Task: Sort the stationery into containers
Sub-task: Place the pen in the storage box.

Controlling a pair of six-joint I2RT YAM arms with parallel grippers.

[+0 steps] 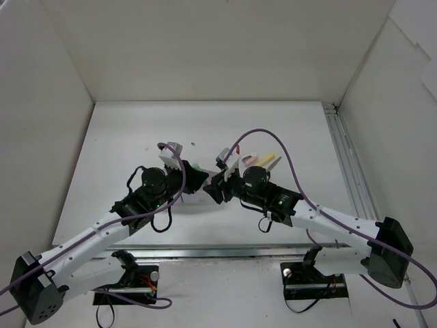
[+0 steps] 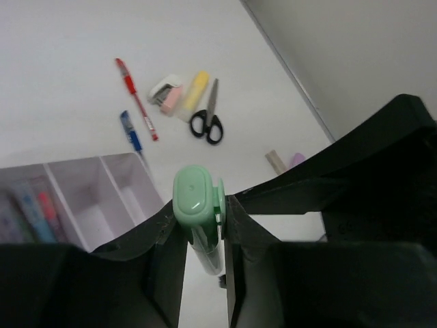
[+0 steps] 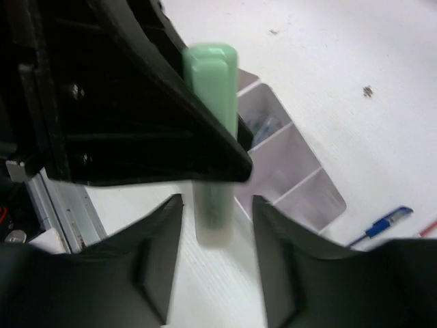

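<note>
My left gripper (image 2: 203, 232) is shut on a green marker (image 2: 198, 205), held upright above the table. It shows in the top view (image 1: 199, 179) tip to tip with my right gripper (image 1: 213, 188). My right gripper (image 3: 217, 225) is open, its fingers on either side of the green marker's lower end (image 3: 215, 212) without touching it. The white organizer (image 2: 102, 191) lies just below; its left compartment holds a few markers (image 2: 31, 212). It also shows in the right wrist view (image 3: 287, 171).
On the table beyond lie a red pen (image 2: 136, 99), a blue pen (image 2: 132, 133), black-handled scissors (image 2: 208, 123), a yellow marker (image 2: 196, 89), a pink-and-white eraser (image 2: 167, 92) and two small pale items (image 2: 276, 162). White walls enclose the table.
</note>
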